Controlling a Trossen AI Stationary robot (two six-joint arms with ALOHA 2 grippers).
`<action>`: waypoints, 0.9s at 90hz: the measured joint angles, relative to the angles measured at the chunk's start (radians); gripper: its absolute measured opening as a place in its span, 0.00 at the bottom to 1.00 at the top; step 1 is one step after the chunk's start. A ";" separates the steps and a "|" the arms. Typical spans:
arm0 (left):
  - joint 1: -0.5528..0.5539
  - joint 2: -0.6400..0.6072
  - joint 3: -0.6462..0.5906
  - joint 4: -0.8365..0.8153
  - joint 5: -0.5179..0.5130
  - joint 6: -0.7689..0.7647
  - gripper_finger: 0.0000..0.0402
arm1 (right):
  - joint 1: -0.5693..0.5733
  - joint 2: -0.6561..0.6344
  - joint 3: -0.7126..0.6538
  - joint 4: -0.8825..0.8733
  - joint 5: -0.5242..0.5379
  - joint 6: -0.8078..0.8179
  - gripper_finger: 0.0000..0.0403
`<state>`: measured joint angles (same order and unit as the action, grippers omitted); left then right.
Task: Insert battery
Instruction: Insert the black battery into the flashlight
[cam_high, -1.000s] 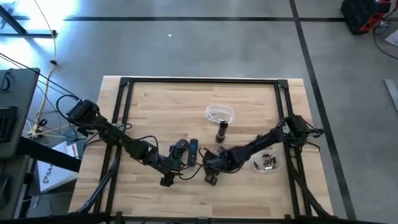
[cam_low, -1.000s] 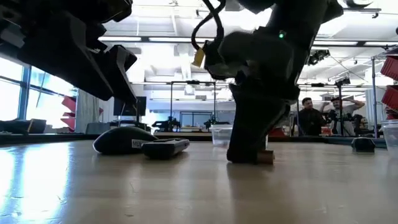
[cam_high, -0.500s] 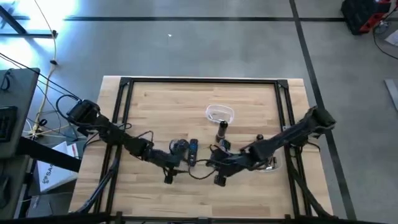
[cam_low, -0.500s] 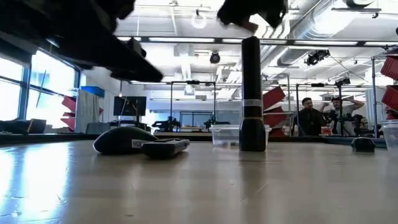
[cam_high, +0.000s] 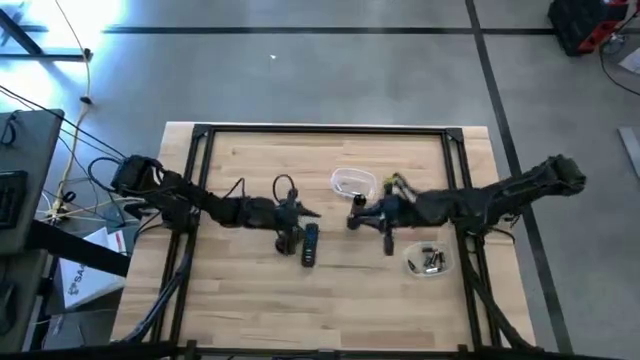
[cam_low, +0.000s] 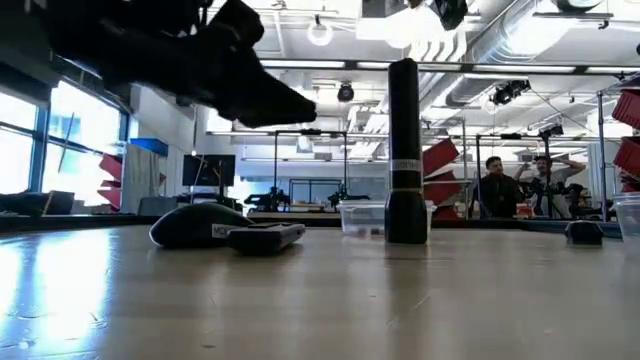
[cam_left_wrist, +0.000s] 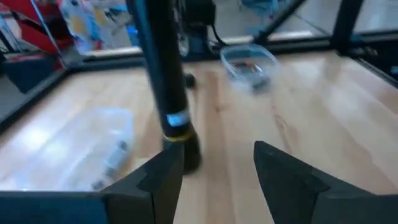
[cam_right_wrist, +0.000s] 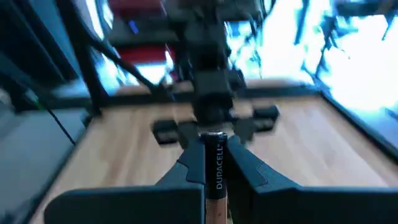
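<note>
Wooden desk with a black frame, seen from above. Both arms reach toward its middle from opposite sides.

Left claw, raised over the desk left of centre, points right toward the flashlight; in its wrist view its fingers stand well apart with nothing between them.

Right claw, raised just right of centre and beside the flashlight, points left; its wrist view shows it clamped on a black-and-copper Duracell battery, held lengthwise between the fingers.

Flashlight, black, stands upright at mid-desk, between the two claws.

Computer mouse and a dark remote lie together, left of the flashlight and nearer the front edge.

Clear container with a battery or two sits just beyond the flashlight.

Second clear container, holding loose batteries, sits near the right edge.
</note>
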<state>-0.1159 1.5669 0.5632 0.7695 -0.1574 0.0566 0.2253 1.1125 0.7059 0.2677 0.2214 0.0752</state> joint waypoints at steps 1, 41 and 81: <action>0.004 0.000 0.000 0.004 0.000 0.000 0.44 | -0.008 -0.007 -0.017 0.022 -0.009 -0.002 0.00; 0.111 0.008 0.037 0.039 0.001 0.000 0.44 | -0.209 0.008 -0.315 0.638 -0.252 -0.207 0.00; 0.163 0.124 0.139 0.039 0.101 0.044 0.44 | -0.211 0.135 -0.317 0.760 -0.203 -0.259 0.00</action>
<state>0.0470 1.6910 0.7019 0.8087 -0.0563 0.1007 0.0139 1.2476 0.3885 1.0280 0.0189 -0.1834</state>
